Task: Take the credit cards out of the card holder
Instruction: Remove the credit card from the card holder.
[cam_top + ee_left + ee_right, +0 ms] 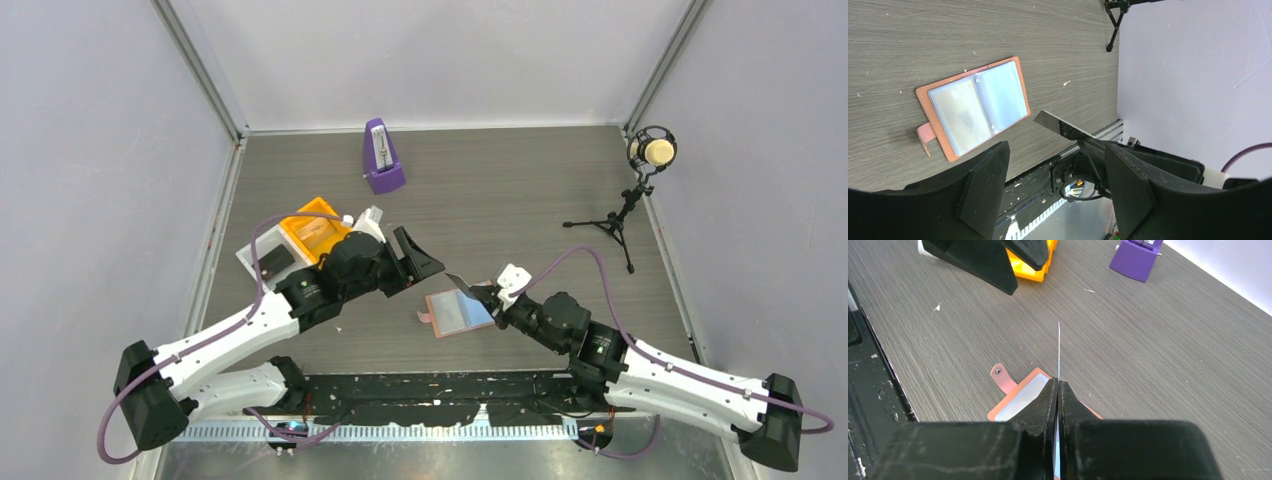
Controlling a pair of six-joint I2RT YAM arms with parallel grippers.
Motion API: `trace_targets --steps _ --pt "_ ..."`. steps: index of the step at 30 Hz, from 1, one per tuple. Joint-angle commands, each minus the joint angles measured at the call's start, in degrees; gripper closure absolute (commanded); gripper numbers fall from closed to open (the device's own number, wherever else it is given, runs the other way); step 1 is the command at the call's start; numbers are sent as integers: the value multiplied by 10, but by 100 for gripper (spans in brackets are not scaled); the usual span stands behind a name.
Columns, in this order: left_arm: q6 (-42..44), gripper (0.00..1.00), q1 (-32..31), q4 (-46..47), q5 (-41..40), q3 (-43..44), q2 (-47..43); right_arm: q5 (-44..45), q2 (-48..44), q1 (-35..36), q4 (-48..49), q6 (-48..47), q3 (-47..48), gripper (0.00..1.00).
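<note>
The salmon-tan card holder [455,311] lies spread open on the table, blue-grey inner faces up [975,107], its tab pointing left. My right gripper [487,297] hovers well above the holder's right side, shut on a thin dark credit card [462,284]. The card shows edge-on above the closed jaws [1059,347] and tilted above the table [1063,127]. My left gripper [425,258] hangs open to the upper left of the holder, nothing between its fingers [1057,150]. The holder's right part [1020,397] is hidden behind the right fingers.
An orange tray [310,230] and a white flat piece carrying a dark rectangle [266,262] sit behind the left arm. A purple metronome [383,160] stands at the back. A microphone on a small tripod [640,190] stands at the far right.
</note>
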Motion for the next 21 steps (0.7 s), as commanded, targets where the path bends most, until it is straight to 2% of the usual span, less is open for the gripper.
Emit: trace_targets --steps 1,4,11,21 --pt "-26 28 3 42 11 -8 22 81 25 43 31 -33 7 95" --pt "-38 29 4 60 19 -12 44 120 42 80 32 -50 15 95" --pt "-52 34 15 91 104 -3 120 175 99 136 35 -62 26 95" --pt "-72 43 15 124 126 -30 148 241 163 193 52 -85 43 95"
